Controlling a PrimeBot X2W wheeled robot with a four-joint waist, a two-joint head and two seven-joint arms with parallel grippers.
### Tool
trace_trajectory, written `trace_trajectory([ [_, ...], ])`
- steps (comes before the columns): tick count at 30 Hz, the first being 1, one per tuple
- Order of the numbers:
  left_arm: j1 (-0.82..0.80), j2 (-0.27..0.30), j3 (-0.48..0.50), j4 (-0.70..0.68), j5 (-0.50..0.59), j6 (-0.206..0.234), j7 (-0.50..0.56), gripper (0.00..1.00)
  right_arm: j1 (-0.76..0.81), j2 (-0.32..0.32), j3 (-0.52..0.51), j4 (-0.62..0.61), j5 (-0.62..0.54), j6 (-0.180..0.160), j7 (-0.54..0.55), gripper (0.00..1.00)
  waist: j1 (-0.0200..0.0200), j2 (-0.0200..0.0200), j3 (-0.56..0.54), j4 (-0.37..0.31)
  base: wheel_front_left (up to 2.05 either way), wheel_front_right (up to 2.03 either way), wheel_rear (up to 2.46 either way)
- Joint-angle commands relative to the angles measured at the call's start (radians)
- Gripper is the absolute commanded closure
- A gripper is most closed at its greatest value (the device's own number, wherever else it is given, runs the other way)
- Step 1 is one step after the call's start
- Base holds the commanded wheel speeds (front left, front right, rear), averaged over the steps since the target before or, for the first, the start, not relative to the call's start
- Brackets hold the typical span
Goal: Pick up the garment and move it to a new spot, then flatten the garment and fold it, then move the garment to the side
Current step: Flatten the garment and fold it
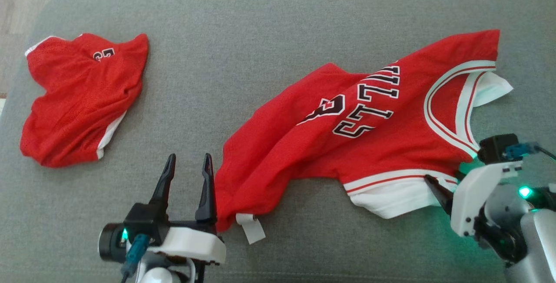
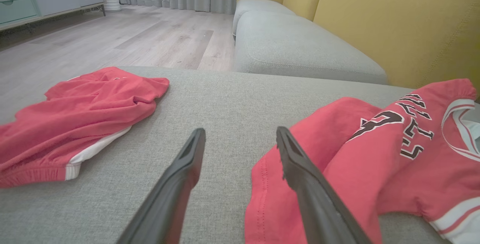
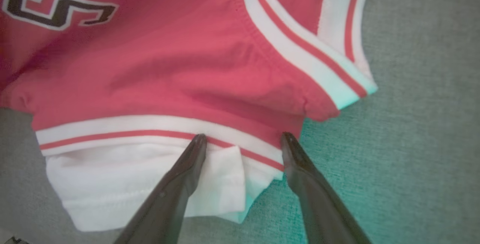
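**Two spread grippers, one red jersey (image 1: 369, 152)**

The left gripper (image 1: 190, 161) was empty, its right finger above and beside the hem. The right gripper's (image 3: 243, 139) tips sat at the white trim. Each probably meant to grab an edge. Bare grey cushion (image 1: 260, 35) lay left of the left fingers, before the red shorts (image 1: 82, 100).

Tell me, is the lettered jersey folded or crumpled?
Crumpled: the jersey lies bunched and twisted on the grey cushion, wrinkled, its white inside showing.

Jersey (image 1: 369, 152) no. partly hidden in folds (lettering too).
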Motion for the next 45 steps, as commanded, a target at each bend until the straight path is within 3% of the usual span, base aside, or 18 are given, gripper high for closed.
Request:
trace_trajectory([
  [1, -0.043, -0.003, 0.029, -0.034, 0.010, -0.001, -0.012, 0.00, -0.040, 0.003, 0.007, -0.015, -0.008, 0.007, 0.010, 0.00, 0.0000, 0.0000, 0.006, 0.003, 0.00, 0.00, 0.00],
  [6, -0.057, -0.003, 0.025, -0.031, 0.009, -0.003, -0.012, 0.00, -0.101, 0.042, 0.032, 0.076, -0.031, 0.007, 0.039, 0.00, 0.0000, 0.0000, 0.017, 0.012, 0.00, 0.00, 0.00],
  [7, -0.060, -0.003, 0.023, -0.030, 0.008, -0.002, -0.012, 0.00, -0.110, 0.043, 0.042, 0.091, -0.031, 0.007, 0.042, 0.96, 0.0000, 0.0000, 0.017, 0.014, 0.00, 0.00, 0.00],
  [8, -0.061, -0.003, 0.023, -0.031, 0.007, -0.001, -0.012, 0.00, -0.119, 0.042, 0.053, 0.101, -0.031, 0.007, 0.045, 1.00, 0.0000, 0.0000, 0.016, 0.016, 0.00, 0.00, 0.00],
  [11, -0.059, -0.003, 0.023, -0.031, 0.004, 0.005, -0.012, 0.00, -0.147, 0.026, 0.070, 0.102, -0.012, 0.007, 0.038, 1.00, 0.0000, 0.0000, 0.011, 0.016, 0.00, 0.00, 0.00],
  [16, -0.047, -0.003, 0.030, -0.030, 0.004, 0.009, -0.012, 0.00, -0.189, -0.014, 0.012, 0.081, 0.015, 0.007, 0.026, 1.00, 0.0000, 0.0000, -0.002, 0.004, 0.00, 0.00, 0.00],
  [26, -0.047, -0.003, 0.032, -0.033, 0.002, 0.006, -0.012, 0.00, -0.217, -0.164, -0.203, 0.026, -0.010, 0.007, 0.134, 1.00, 0.0000, 0.0000, -0.009, -0.011, 0.00, 0.00, 0.00],
  [31, -0.045, -0.003, 0.022, -0.028, -0.005, 0.006, -0.012, 0.00, -0.174, -0.142, -0.224, 0.019, -0.046, 0.007, 0.162, 1.00, 0.0000, 0.0000, -0.011, -0.012, 0.00, 0.00, 0.00],
  [32, -0.046, -0.003, 0.019, -0.027, -0.008, 0.004, -0.012, 0.00, -0.169, -0.129, -0.230, 0.017, -0.053, 0.007, 0.157, 0.80, 0.0000, 0.0000, -0.011, -0.013, 0.00, 0.00, 0.00],
  [33, -0.046, -0.003, 0.015, -0.025, -0.011, 0.001, -0.012, 0.00, -0.167, -0.121, -0.232, 0.015, -0.064, 0.007, 0.146, 0.35, 0.0000, 0.0000, -0.012, -0.014, 0.00, 0.00, 0.00],
  [34, -0.046, -0.003, 0.004, -0.015, -0.014, -0.009, -0.012, 0.00, -0.164, -0.115, -0.232, 0.011, -0.095, 0.007, 0.111, 0.00, 0.0000, 0.0000, -0.014, -0.016, 0.00, 0.00, 0.00],
  [40, -0.054, -0.003, -0.037, 0.042, -0.034, -0.055, -0.012, 0.00, -0.157, -0.123, -0.203, -0.067, -0.214, 0.007, -0.070, 0.00, 0.0000, 0.0000, -0.030, -0.026, 0.00, 0.00, 0.00],
  [45, -0.072, -0.003, -0.080, 0.130, -0.051, -0.103, -0.012, 0.00, -0.143, -0.043, -0.225, -0.195, -0.264, 0.007, -0.315, 0.00, 0.0000, 0.0000, -0.050, -0.047, 0.00, 0.00, 0.00],
])
